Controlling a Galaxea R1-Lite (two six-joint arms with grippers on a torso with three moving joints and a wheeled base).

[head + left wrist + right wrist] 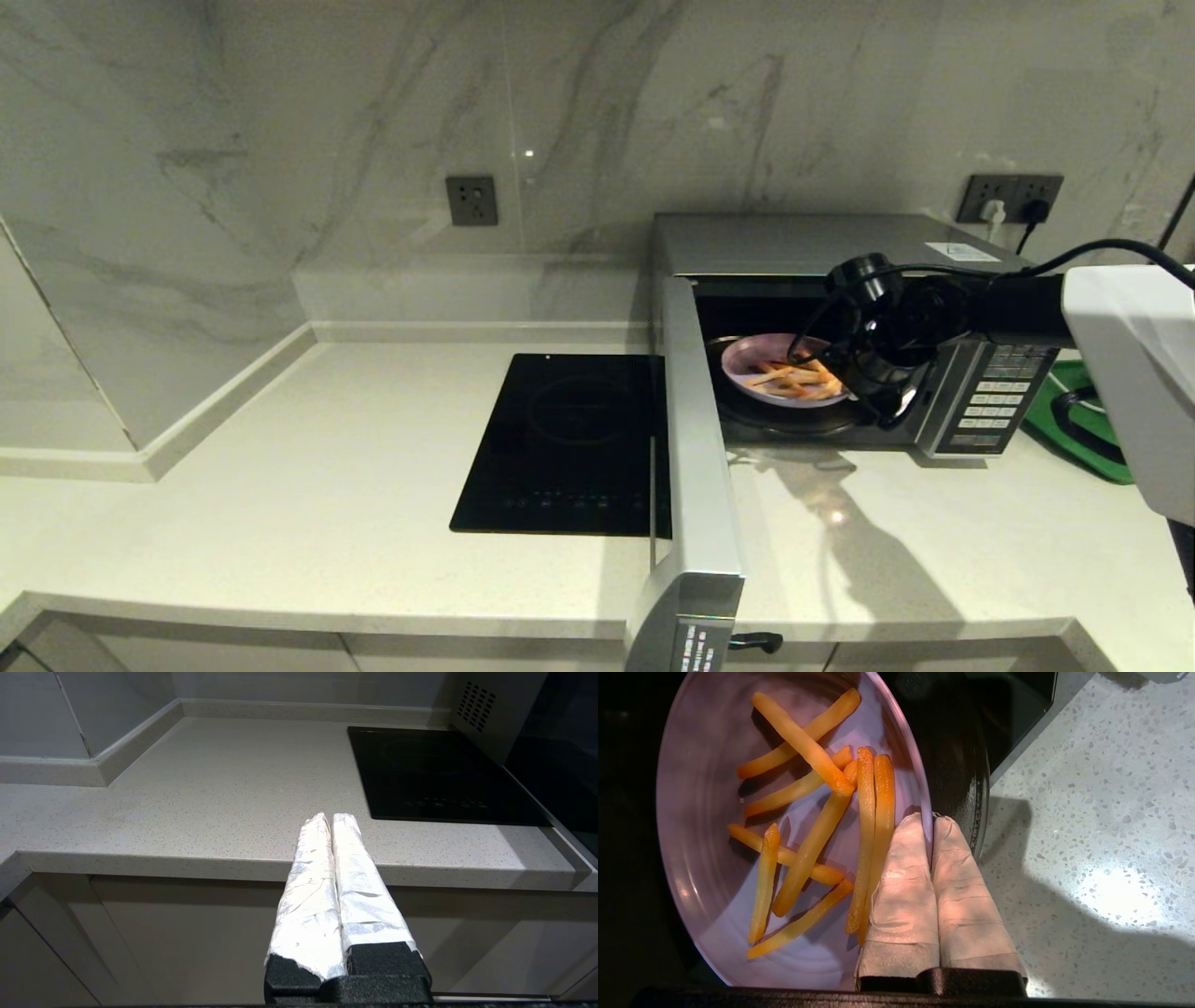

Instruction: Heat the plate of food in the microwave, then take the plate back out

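Observation:
The silver microwave (803, 245) stands at the back right of the counter with its door (695, 448) swung wide open toward me. Inside its dark cavity, over the glass turntable (966, 784), is the lilac plate of food (761, 362) with orange-yellow sticks (817, 812). My right gripper (930, 820) reaches into the opening and is shut on the plate's rim (903, 751), one finger inside the plate, the other outside. My left gripper (331, 817) hangs shut and empty in front of the counter's near edge, left of the microwave.
A flat black induction hob (569, 439) lies in the counter left of the open door. A green tray (1074, 420) sits right of the microwave's button panel (999, 397). Marble wall behind carries sockets (471, 200). The counter's front edge (187, 863) runs below the left gripper.

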